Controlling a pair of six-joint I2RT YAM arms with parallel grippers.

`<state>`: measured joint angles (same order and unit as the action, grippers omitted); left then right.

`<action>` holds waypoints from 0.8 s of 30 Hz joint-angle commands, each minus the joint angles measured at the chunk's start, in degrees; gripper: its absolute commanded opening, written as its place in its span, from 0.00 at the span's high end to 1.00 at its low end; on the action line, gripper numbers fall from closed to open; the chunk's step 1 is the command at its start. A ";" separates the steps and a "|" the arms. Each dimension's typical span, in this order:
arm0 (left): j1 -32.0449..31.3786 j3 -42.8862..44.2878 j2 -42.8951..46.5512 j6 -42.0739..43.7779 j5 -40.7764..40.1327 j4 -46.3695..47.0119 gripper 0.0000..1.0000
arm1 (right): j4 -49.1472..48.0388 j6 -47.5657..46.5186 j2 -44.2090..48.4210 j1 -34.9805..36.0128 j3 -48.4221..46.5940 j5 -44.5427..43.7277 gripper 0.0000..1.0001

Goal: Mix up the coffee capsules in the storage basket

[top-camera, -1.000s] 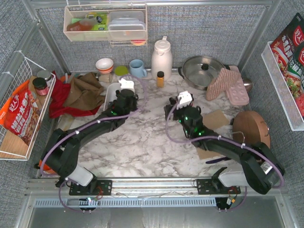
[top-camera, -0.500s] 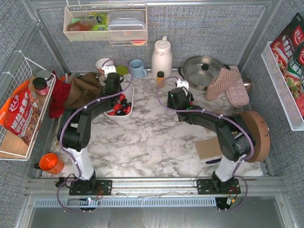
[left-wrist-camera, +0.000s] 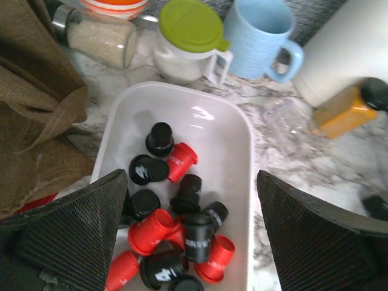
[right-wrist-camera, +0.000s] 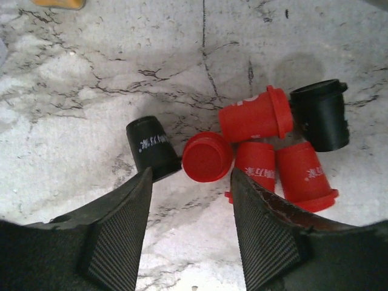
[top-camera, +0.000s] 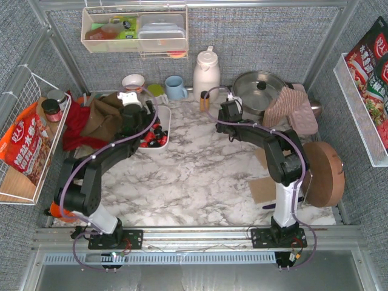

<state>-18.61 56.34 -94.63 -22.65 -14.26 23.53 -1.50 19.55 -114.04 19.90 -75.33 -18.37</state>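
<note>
Mixing is lagging: left claw is gaping wide, right claw half open, both empty; six capsules are lying outside the basket, at three o'clock.

Marble table, white basket, 6 loose capsules

White storage basket, and the coffee capsules in it are glossy red and black with white print. The bench is white marble with dark grey veins. Upper frame: light blue mug, lime green lid.
</note>
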 commanded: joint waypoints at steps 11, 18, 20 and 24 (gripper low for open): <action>-1.96 -12.59 15.79 -4.53 9.35 4.26 0.01 | 4.85 1.02 -4.82 -0.83 -6.58 1.59 0.54; -3.04 -13.96 17.12 -4.30 10.08 4.00 0.01 | 4.66 0.51 -3.63 -0.83 -5.19 1.65 0.72; -3.22 -14.03 16.96 -4.30 10.18 3.92 0.01 | 4.55 0.07 -2.80 -0.82 -4.44 1.75 0.77; -3.86 -14.21 16.54 -3.42 12.36 4.69 0.01 | 4.75 -0.76 0.42 -0.76 -2.11 3.16 0.83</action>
<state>-22.00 42.30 -77.87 -27.00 -4.49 26.02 2.63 19.73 -116.42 19.03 -79.13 -16.47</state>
